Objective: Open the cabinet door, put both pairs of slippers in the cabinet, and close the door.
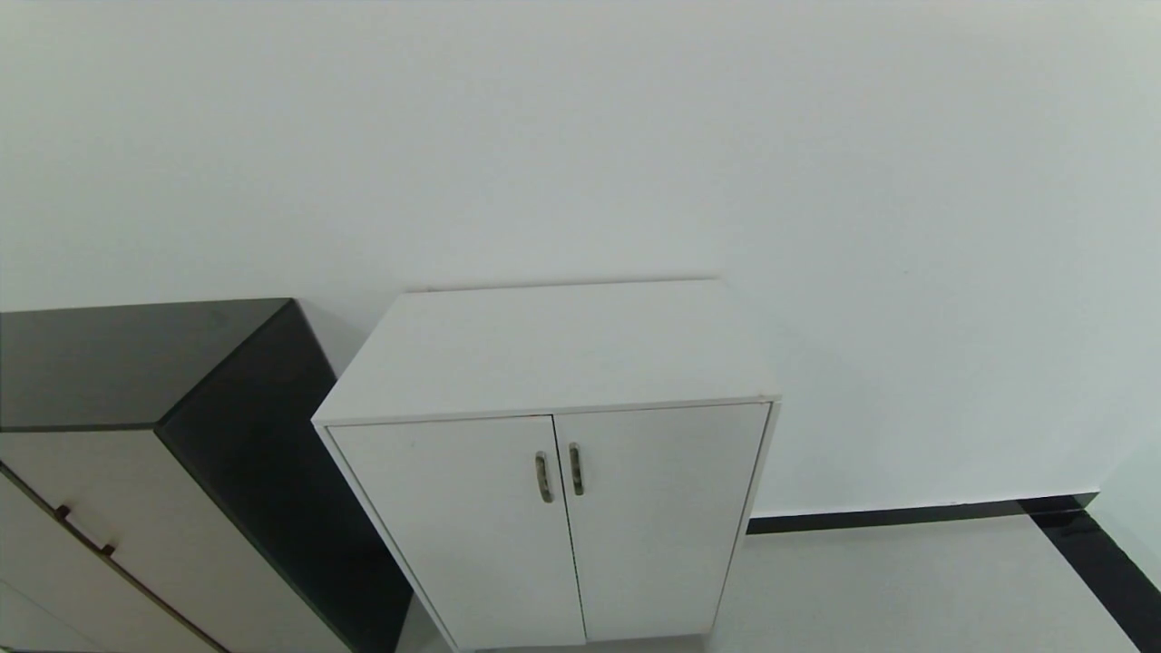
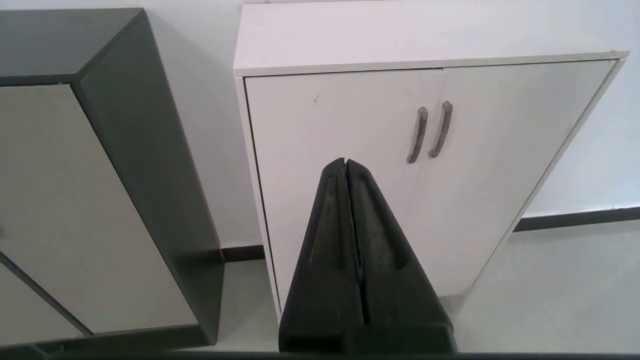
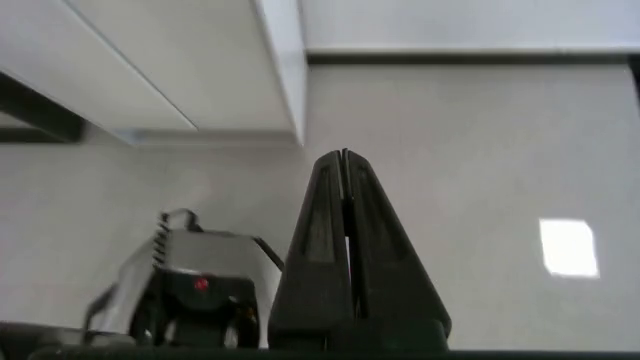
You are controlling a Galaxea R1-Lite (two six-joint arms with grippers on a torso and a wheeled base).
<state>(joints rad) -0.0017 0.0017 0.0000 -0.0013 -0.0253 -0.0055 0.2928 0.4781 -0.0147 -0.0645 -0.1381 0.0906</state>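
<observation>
Left end effector (image 2: 347, 163): both black fingers pressed flat together along their whole length, no gap, nothing between them; it hangs in free air, touching nothing; right end effector (image 3: 345, 156): same condition, fingers closed on each other, empty, held low over the pale floor (image 3: 480, 150); a bright square patch of light (image 3: 568, 248) lies on that floor off to one side of its tips; beyond the right tips, the bottom corner of the white cabinet (image 3: 285, 60) and a dark baseboard (image 3: 470, 57) along the foot of the wall; ahead of the left end effector's tips and well apart from them, the white cabinet (image 2: 330, 120) stands upright on the floor, front face toward the tips; left door (image 1: 453, 526) and right door (image 1: 662, 517) both shut, flush, meeting at a centre seam; left handle (image 1: 543, 477) and right handle (image 1: 575, 469), short metal bars, upright, just beside each other on either side of the seam, high on the doors; cabinet top is bare white board; a dark cabinet (image 1: 245, 435) with pale front panels stands just beside the white one on the robot's left, narrow gap between; farthest from both end effectors, the plain white wall (image 1: 635, 136) behind the cabinets.
</observation>
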